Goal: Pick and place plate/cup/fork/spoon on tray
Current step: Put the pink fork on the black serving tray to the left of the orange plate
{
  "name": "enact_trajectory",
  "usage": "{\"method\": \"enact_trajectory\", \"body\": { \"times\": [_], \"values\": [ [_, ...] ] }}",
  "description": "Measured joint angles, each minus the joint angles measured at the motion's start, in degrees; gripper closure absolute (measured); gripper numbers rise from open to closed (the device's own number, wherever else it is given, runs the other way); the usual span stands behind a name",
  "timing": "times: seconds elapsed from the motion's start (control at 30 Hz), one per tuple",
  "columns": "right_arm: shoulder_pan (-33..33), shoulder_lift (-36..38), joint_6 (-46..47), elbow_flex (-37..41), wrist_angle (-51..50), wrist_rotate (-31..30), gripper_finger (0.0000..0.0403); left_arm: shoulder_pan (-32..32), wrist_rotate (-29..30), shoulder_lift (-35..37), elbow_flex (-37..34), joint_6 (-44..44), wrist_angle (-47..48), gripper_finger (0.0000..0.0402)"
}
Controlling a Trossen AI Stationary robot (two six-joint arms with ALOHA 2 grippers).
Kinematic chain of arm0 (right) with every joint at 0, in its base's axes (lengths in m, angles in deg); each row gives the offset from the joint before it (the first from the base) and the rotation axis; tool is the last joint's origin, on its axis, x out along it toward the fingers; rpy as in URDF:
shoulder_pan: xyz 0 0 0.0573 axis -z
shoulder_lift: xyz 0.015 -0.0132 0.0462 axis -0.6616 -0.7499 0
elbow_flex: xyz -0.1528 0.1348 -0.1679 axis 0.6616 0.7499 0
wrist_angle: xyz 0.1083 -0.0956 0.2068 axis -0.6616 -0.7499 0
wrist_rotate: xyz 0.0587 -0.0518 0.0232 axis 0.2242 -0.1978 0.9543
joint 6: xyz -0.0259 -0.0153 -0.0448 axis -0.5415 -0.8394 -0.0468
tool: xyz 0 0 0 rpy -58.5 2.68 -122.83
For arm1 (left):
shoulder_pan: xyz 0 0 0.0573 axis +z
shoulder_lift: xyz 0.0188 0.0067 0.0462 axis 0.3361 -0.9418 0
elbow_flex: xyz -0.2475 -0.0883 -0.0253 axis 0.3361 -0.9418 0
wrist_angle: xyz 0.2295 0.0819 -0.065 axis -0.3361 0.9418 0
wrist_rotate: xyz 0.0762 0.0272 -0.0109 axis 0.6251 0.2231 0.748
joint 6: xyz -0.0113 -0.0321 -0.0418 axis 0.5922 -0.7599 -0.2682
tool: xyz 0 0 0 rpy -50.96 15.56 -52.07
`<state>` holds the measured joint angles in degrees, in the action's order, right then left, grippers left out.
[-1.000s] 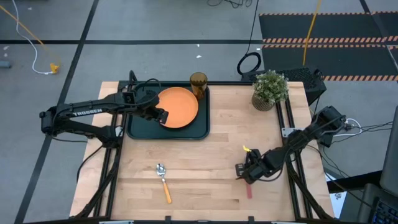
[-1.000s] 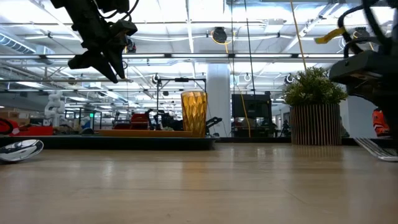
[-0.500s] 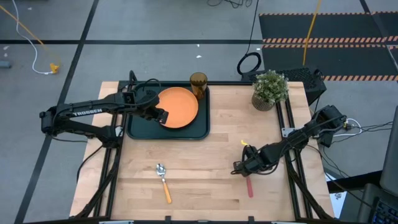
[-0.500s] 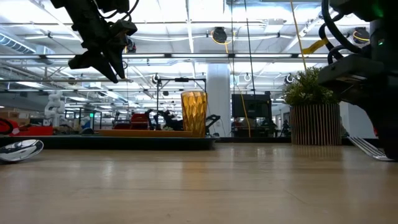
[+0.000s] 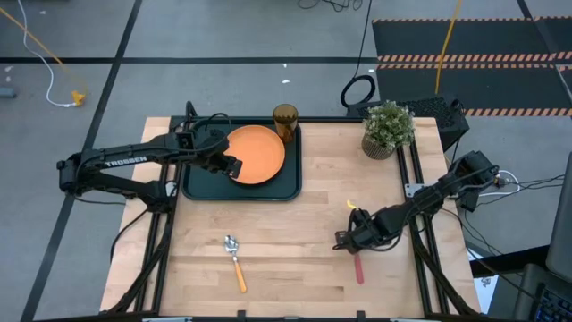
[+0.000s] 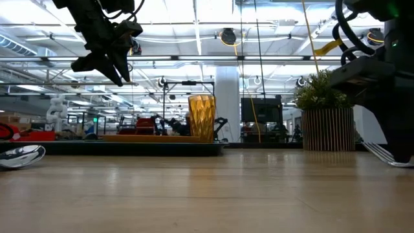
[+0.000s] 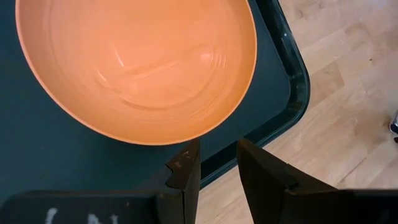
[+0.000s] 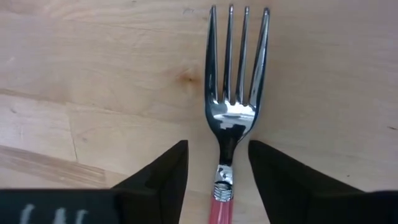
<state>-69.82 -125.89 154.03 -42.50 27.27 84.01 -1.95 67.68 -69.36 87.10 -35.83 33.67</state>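
The orange plate (image 5: 256, 154) lies on the dark tray (image 5: 201, 183) at the table's far left, and the amber cup (image 5: 285, 119) stands on the tray's far right corner. My left gripper (image 5: 231, 167) hovers over the plate's near left rim, empty, its fingers (image 7: 186, 168) a little apart. The fork (image 8: 231, 93) lies flat on the wood at the near right, its red-pink handle (image 5: 358, 271) pointing to the near edge. My right gripper (image 8: 217, 168) is open and low over it, one finger on each side of the fork's neck, without touching. The spoon (image 5: 235, 259) lies at the near left.
A potted green plant (image 5: 387, 128) stands at the table's far right corner. Bare wood lies between the tray and the fork. In the low view the spoon's bowl (image 6: 22, 155) shows at the left and the fork's tines (image 6: 388, 155) at the right.
My right gripper has opened wider over the fork and shifted a little toward the table's left and far side, so that its fingers now stand on either side of the fork's neck. The fork has not moved.
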Motion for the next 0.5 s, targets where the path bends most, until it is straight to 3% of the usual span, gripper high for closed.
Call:
{"method": "enact_trajectory", "body": {
  "times": [0.5],
  "values": [
    [-3.2,0.0,1.9,-0.02,-0.28,1.32,0.0295,0.0,0.01,0.0,0.0,0.72,-0.04,0.0295]
  ]
}}
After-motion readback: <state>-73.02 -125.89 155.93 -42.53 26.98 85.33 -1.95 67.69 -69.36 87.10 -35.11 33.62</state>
